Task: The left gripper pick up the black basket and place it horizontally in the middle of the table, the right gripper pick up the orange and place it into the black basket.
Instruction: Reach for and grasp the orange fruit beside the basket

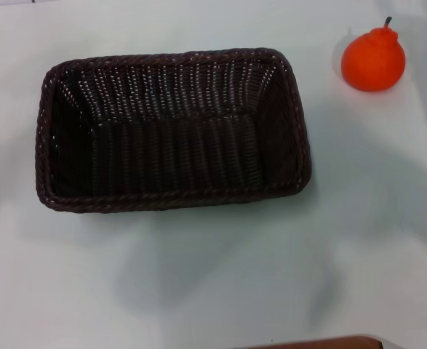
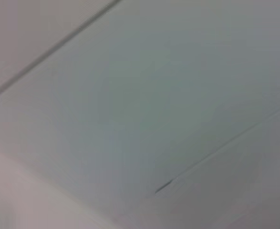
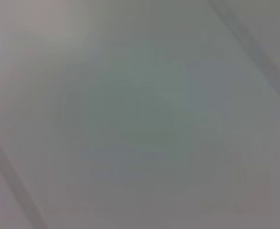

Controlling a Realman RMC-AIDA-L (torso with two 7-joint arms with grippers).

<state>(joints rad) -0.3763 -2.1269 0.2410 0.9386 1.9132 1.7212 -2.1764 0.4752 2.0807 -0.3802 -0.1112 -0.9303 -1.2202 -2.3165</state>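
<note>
The basket (image 1: 173,131) sits flat on the table (image 1: 213,276), long side running left to right, open side up with nothing in it. The orange (image 1: 373,59) stands upright on the table, well apart from the basket, off its far right corner. Neither gripper shows up anywhere, so can't tell what the fingers are doing; both wrist views just show blurry pale surface.

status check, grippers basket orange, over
Neither gripper in view. Basket lies horizontal mid-table, empty. Orange on the table beyond its right end, apart. Nothing in the way.

Plain white table (image 1: 198,291), soft shadows
</note>
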